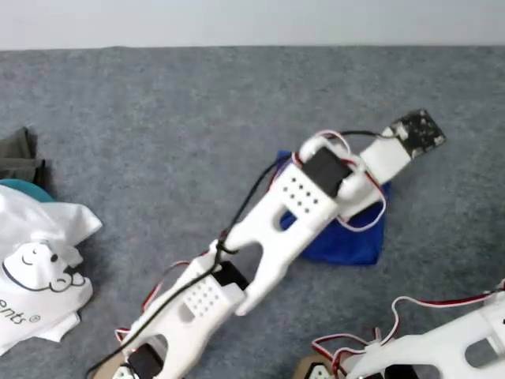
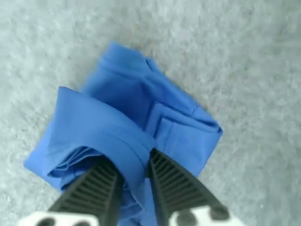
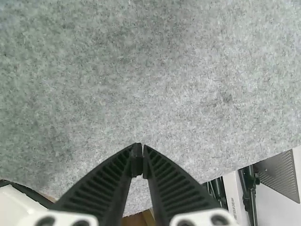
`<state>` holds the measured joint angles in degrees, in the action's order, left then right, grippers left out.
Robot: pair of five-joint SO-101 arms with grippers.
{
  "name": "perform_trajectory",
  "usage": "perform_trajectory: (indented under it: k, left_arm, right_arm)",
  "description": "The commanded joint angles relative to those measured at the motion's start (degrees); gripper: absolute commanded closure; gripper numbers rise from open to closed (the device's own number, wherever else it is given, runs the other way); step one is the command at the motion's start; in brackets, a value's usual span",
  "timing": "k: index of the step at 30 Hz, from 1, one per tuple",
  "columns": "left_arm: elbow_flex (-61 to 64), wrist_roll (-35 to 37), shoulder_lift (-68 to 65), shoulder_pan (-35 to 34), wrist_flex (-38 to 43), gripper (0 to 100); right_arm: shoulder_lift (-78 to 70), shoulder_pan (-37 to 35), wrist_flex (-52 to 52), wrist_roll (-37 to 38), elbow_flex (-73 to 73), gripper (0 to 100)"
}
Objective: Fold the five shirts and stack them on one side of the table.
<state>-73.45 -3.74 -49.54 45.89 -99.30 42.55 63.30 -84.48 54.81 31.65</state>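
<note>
At the near edge of the counter, the right arm sits low in the right corner, with red and white wires looping from it. The right hand is closed tip to tip with nothing in it, over bare grey felt close to the counter's edge.

The left arm starts at the near edge and reaches diagonally to the middle of the counter, a black cable running along it. Its end is over the blue shirt and covers much of it from above. The left hand is nearly closed and pinches a raised fold of that shirt between its ribbed black fingers; the cloth bunches up between them. The rest of the blue shirt lies on the felt as a rumpled, partly folded bundle with layered edges showing. A small dark circuit board sticks out past the arm's wrist, beyond the shirt.

Well apart, at the left edge, a white shirt with a line-drawn bear lies spread and wrinkled. Just behind it and touching it is a sliver of teal cloth. Behind that is a dark green shirt, folded or bunched, I cannot tell which. A pale wall runs past the counter's far edge.
</note>
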Motion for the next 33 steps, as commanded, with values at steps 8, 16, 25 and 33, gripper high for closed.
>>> perform_trajectory:
  k: [8,16,25,33]
  left_arm:
    - [-0.5,0.6,0.4,0.7,9.7,100]
    - [11.2,1.1,1.0,1.3,13.0,84]
    - [-1.8,2.6,1.4,-1.1,-1.5,83]
    - [3.0,1.8,12.0,-10.0,-1.4,92]
  right_arm:
    - [1.3,0.5,0.3,0.3,-0.2,98.8]
    - [1.3,0.5,0.2,0.3,-0.2,98.8]
    - [1.3,-1.0,0.2,0.1,-0.2,98.8]
    - [0.8,-13.7,-3.5,-9.3,-0.6,98.8]
